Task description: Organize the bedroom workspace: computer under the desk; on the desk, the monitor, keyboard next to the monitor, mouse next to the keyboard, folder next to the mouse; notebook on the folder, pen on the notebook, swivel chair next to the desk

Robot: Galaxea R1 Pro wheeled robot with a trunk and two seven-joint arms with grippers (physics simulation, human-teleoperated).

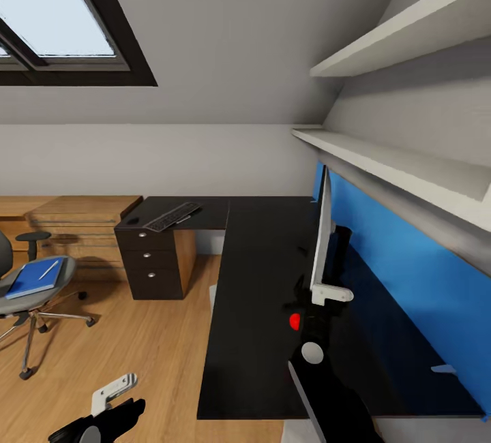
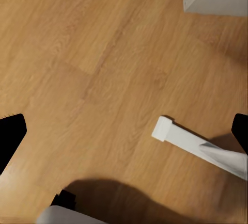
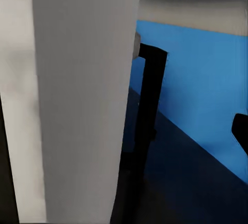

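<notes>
One wide monitor (image 1: pixel 320 238) stood edge-on upon the black desk (image 1: pixel 252 293), looking stiff, top-heavy and fragile; the right gripper (image 1: pixel 332 295) was open at its near side edge, not holding it; left gripper (image 1: pixel 112 392) hung spread

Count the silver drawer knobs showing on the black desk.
3, stacked in one column on the desk's drawer unit at its far left end: top knob, middle knob, bottom knob. Others may be hidden on unseen faces.
</notes>
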